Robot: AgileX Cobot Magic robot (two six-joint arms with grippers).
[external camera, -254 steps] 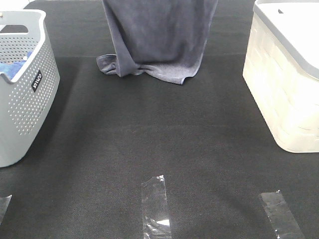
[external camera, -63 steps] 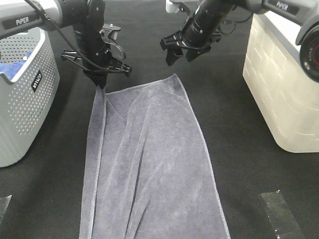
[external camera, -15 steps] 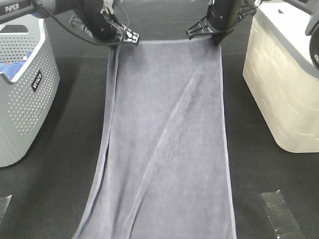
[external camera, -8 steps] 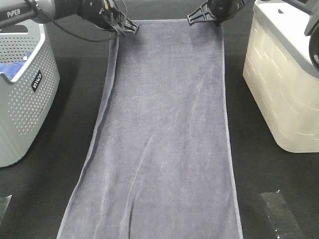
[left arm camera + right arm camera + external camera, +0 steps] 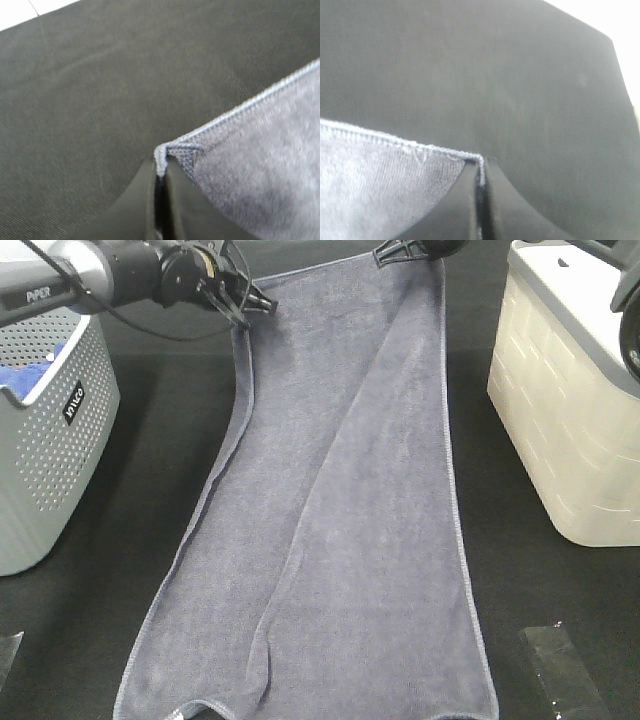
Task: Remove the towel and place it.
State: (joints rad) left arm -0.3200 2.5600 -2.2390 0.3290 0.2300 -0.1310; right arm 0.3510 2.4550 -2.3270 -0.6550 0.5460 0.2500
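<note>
My left fingers (image 5: 161,200) pinch 1 far corner of the towel (image 5: 340,510), my right fingers (image 5: 480,200) the other; it stretches along the black tabletop (image 5: 120,500).

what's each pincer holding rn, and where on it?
Both hold the grey-blue towel by its far corners: left pincer shut on one hemmed corner, right pincer shut on the other.
</note>
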